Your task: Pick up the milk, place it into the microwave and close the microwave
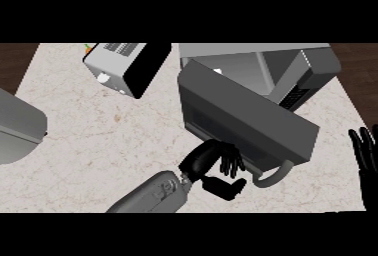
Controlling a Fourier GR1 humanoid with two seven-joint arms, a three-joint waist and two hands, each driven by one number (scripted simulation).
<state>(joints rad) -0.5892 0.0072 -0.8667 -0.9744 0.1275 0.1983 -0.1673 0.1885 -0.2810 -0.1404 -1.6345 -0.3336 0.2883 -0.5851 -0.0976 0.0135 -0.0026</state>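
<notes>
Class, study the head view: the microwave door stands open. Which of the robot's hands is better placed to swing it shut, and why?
Probably the left hand: it sits against the open microwave door, beside its handle. The right hand rests open at the view's right edge, apart from the door.

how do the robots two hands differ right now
The left hand sits mid-counter against the microwave door, near its handle, fingers bent toward the door; the right hand rests at the view's right edge, touching nothing. The left hand's grey forearm shows; the right hand's does not. The right hand's fingers are straight and point up. Both are black.
</notes>
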